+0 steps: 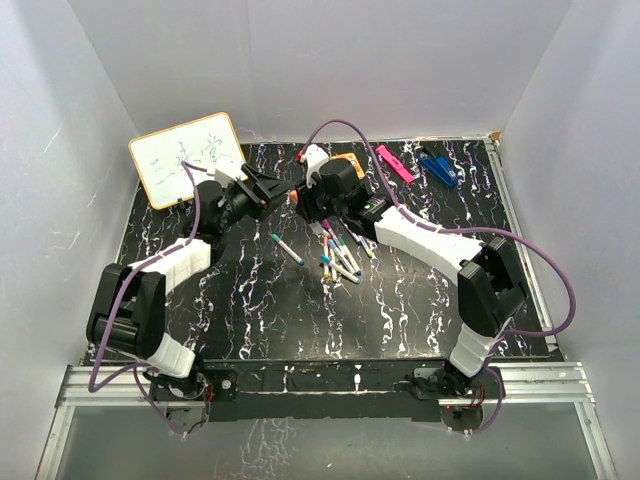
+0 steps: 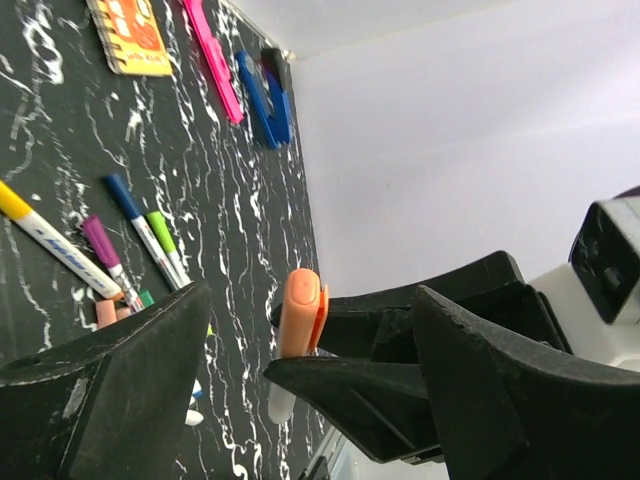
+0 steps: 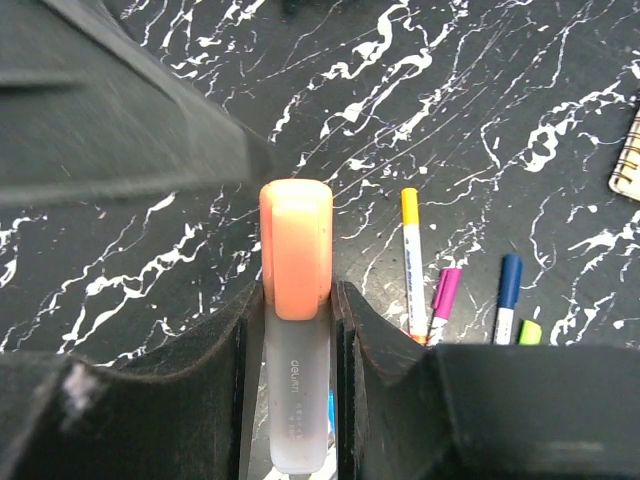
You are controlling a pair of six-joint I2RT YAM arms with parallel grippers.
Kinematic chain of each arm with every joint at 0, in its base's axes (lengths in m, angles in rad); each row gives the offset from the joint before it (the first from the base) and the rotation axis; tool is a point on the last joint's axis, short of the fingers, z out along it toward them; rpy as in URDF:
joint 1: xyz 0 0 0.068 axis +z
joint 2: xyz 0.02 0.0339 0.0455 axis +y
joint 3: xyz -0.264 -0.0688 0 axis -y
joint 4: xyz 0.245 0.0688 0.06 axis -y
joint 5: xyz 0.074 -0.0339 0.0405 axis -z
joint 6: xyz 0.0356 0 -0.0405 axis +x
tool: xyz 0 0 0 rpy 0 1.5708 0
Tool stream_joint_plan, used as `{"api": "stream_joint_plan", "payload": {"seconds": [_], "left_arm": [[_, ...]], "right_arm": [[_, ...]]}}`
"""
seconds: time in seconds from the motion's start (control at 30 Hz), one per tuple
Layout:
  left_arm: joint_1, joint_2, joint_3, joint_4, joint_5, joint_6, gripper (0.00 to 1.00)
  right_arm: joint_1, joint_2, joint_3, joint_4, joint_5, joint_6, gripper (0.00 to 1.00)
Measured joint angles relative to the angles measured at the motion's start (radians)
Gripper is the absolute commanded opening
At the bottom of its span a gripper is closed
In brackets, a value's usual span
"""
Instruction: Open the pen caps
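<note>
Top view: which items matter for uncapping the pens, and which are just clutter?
Job: pen with orange cap, clamped in right gripper; loose pens mid-table.
Lying about: whiteboard; pink box cutter; blue stapler; orange notebook.

I work in a lab test booth: plain white walls (image 1: 60,120) box in my black marbled table (image 1: 250,310), an aluminium rail (image 1: 540,380) along its near edge.
</note>
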Motion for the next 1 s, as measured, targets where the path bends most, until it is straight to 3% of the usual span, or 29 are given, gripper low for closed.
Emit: {"api": "stream_joint_plan", "payload": {"seconds": [0.27, 0.5, 1.0], "left_arm": [[-0.064, 0.039, 0.010, 0.040, 0.000, 0.001, 0.71], [-0.073, 0.042, 0.010, 0.048, 0.000, 0.010, 0.57], [-0.085, 0.071, 0.010, 0.080, 0.000, 0.017, 0.43]], "right_arm": [[-0.014, 0.000, 0.000, 0.002, -0.059, 0.058, 0.00], [-0.026, 0.000, 0.000, 0.003, -0.104, 0.080, 0.00], [-0.034, 0.000, 0.000, 0.003, -0.189, 0.096, 0.00]]}}
